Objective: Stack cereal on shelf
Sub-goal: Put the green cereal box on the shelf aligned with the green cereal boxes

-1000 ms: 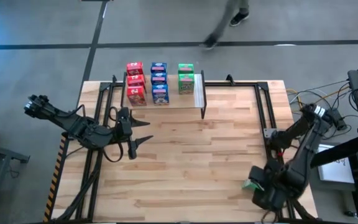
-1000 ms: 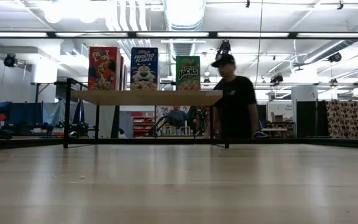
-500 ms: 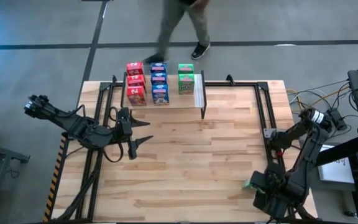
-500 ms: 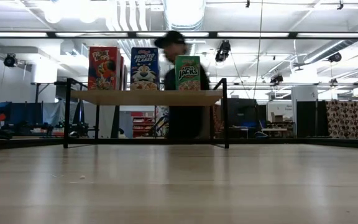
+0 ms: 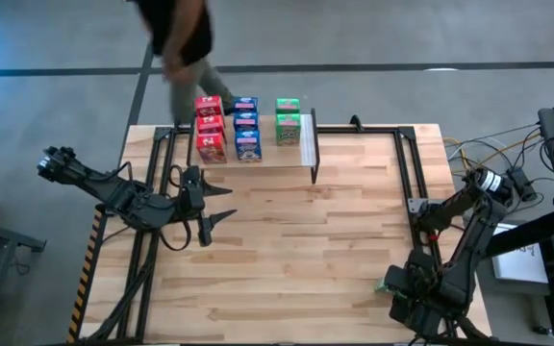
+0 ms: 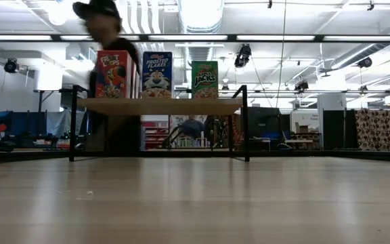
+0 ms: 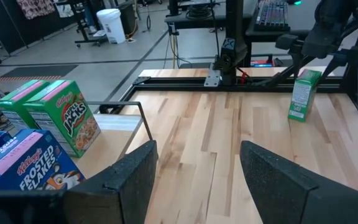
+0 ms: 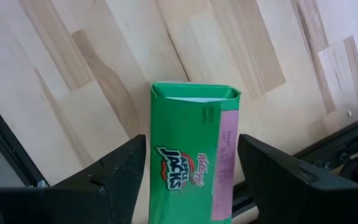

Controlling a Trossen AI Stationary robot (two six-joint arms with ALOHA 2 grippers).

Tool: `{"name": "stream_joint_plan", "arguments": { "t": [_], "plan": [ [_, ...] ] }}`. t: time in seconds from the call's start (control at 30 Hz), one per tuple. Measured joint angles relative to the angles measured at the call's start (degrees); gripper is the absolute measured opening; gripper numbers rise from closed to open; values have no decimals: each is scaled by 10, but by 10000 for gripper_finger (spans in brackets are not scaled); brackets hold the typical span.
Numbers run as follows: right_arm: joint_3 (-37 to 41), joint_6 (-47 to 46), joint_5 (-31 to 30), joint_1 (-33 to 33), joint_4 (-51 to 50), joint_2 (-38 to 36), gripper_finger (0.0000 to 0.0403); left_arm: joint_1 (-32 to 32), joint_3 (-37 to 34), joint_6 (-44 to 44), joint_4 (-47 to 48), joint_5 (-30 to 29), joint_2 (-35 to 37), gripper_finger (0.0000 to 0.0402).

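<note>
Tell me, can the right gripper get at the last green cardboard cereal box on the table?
Probably yes: the right gripper already straddles the green cardboard cereal box, one open finger on each side, nothing between them.

Shelf (image 5: pixel 308 144), far edge of the surface (image 5: pixel 296 240): red boxes (image 5: pixel 209 128), blue boxes (image 5: pixel 246 127), green boxes (image 5: pixel 288 120) in rows. Left gripper (image 5: pixel 214 204) open, just before the shelf. Right gripper (image 5: pixel 399 287) well apart at the near right corner, at a lone green box (image 5: pixel 385 285). Person (image 5: pixel 183 43) behind the shelf.
</note>
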State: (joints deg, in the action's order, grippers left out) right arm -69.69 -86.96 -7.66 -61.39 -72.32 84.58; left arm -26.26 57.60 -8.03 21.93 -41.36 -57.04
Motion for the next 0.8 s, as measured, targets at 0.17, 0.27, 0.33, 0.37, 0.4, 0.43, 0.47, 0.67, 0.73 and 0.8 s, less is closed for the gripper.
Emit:
{"name": "stream_joint_plan", "arguments": {
  "t": [0.17, 0.27, 0.33, 0.37, 0.4, 0.43, 0.47, 0.67, 0.73, 0.8],
  "plan": [
    [0, 1, 0, 0, 4, -4, 217, 0, 0, 0, 0, 0, 0, 215],
    [0, 2, 0, 0, 6, -9, 205, 0, 0, 0, 0, 0, 0, 215],
    [0, 2, 0, 0, 7, -9, 198, 0, 0, 0, 0, 0, 0, 215],
    [0, 2, 0, 0, 7, -9, 194, 0, 0, 0, 0, 0, 0, 215],
    [0, 2, 0, 0, 7, -9, 191, 0, 0, 0, 0, 0, 0, 215],
    [0, 2, 0, 0, 7, -9, 188, 0, 0, 0, 0, 0, 0, 215],
    [0, 2, 0, 0, 7, -9, 185, 0, 0, 0, 0, 0, 0, 215],
    [0, 2, 1, 2, 9, -9, 172, 0, 0, 0, 0, 0, 0, 215],
    [0, 2, 1, 4, 10, -10, 171, 0, 0, 0, 0, 0, 0, 215],
    [-4, 3, 1, 11, 11, -12, 171, 0, 0, 0, 0, 0, 0, 215]
  ]
}}
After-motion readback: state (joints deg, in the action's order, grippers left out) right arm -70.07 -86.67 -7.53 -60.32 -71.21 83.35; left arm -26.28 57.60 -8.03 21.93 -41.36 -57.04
